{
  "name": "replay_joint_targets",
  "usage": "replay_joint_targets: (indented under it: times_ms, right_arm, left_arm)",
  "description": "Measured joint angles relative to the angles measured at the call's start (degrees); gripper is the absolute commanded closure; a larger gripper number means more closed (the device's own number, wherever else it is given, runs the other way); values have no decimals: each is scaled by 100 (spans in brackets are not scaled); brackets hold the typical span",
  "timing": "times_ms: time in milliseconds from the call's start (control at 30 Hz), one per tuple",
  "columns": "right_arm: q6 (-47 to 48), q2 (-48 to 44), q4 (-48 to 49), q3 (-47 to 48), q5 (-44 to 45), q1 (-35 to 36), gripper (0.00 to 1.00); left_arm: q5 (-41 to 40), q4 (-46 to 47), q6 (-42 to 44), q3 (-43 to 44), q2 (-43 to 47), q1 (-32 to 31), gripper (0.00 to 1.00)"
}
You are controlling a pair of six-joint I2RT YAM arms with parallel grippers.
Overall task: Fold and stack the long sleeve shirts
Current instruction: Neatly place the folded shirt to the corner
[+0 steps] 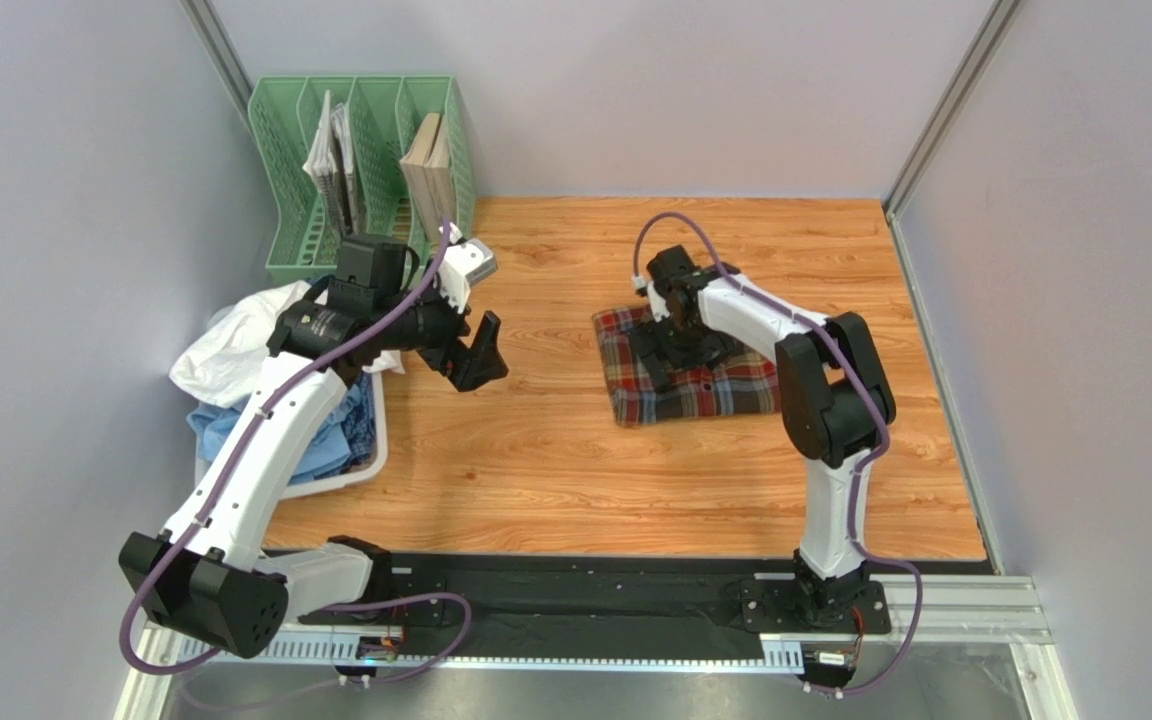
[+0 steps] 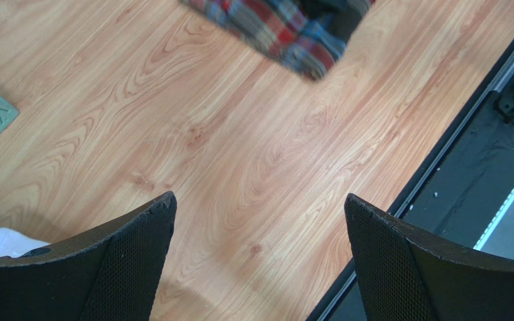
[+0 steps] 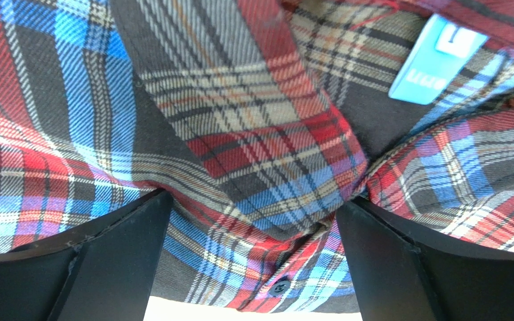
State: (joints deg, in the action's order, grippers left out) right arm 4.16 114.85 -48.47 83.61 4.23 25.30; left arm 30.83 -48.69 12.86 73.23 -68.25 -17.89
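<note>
Across the wooden table [image 1: 537, 480] my two arms reach to opposite sides. At its left edge sits a white bin [image 1: 367, 458], heaped with a plain white shirt [image 1: 237, 353] spilling over the outer side and a light blue shirt [image 1: 312, 443] nearer me; both are crumpled, not folded. Behind the bin, against the back wall, stands a green file rack [image 1: 289, 143] with a few books [image 1: 429, 173] upright in its slots. Right of the table's middle lies the tartan shirt [image 1: 695, 383], folded into a compact rectangle of red, dark brown and blue, flat on the wood and well apart from the bin.

My left gripper [image 2: 260, 200] hangs above the wood just beside the bin, between it and the tartan shirt, and touches nothing. Its two fingers [image 2: 132, 261] stand wide apart with only table grain between them. A corner of the tartan shirt shows at the top of my left wrist view, and a scrap of white cloth at the lower left.

My right gripper [image 3: 253, 200] is directly over the tartan shirt, pointing down at it. Its fingers [image 3: 105, 261] are also spread wide, with plaid cloth filling the gap beneath them. They clamp nothing, and I cannot tell whether the tips press on the fabric or sit just above it. Close under that wrist I see a small light blue label [image 3: 434, 60] and, near the bottom edge, one dark button [image 3: 279, 287].
</note>
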Motion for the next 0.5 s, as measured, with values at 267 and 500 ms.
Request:
replay_joint_targets:
  times_ms: [267, 500]
  right_arm:
    - [352, 1040, -48, 1617, -68, -1978, 14]
    - [1080, 1818, -544, 3014, -133, -3069, 8]
  left_arm:
    - [-227, -35, 116, -190, 4, 7, 1]
    - [-293, -33, 140, -313, -20, 11, 1]
